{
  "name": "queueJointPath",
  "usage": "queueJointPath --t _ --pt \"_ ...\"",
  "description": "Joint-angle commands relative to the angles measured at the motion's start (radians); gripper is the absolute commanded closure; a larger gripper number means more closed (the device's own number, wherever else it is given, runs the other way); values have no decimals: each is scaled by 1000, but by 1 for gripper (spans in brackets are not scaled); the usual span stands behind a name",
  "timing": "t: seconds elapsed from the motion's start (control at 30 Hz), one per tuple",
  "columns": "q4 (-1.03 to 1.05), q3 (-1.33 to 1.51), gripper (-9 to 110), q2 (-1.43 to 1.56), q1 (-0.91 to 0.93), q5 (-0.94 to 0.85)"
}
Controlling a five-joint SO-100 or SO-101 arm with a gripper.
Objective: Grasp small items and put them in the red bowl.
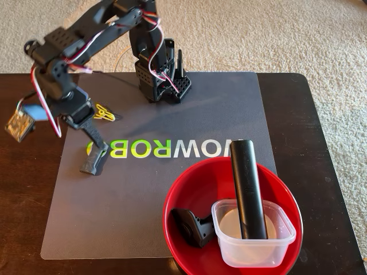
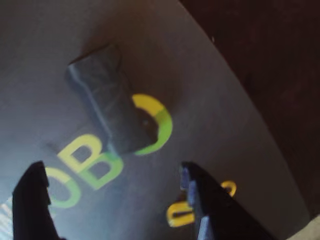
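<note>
A dark grey plastic part [image 1: 94, 160] lies on the mat at the left, across the yellow-green letter O. My gripper [image 1: 93, 133] hangs just above it, open, with nothing between the fingers. In the wrist view the part [image 2: 111, 107] sits ahead of the open gripper [image 2: 112, 172], between the lines of the two dark fingertips. The red bowl [image 1: 198, 180] stands at the front right. Inside it are a slim black remote [image 1: 248, 189], a clear square tub [image 1: 255, 249] with a pale round bowl [image 1: 231, 223] showing through it, and another dark grey part [image 1: 192, 226].
A grey mat [image 1: 143, 217] with WOWROBO lettering covers the dark wooden table [image 1: 321, 143]. The arm's base [image 1: 163, 83] stands at the mat's back edge. A small yellow wire clip [image 1: 105, 113] lies beside the gripper. Carpet surrounds the table.
</note>
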Motion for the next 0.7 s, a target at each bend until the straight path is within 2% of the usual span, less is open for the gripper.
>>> queueJointPath --t 0.0,0.23,0.53,0.67 --pt "-95 14 65 -46 20 83" --pt "-186 14 65 -143 3 144" --pt "-193 20 66 -179 -52 166" --pt "-212 20 73 -192 -84 169"
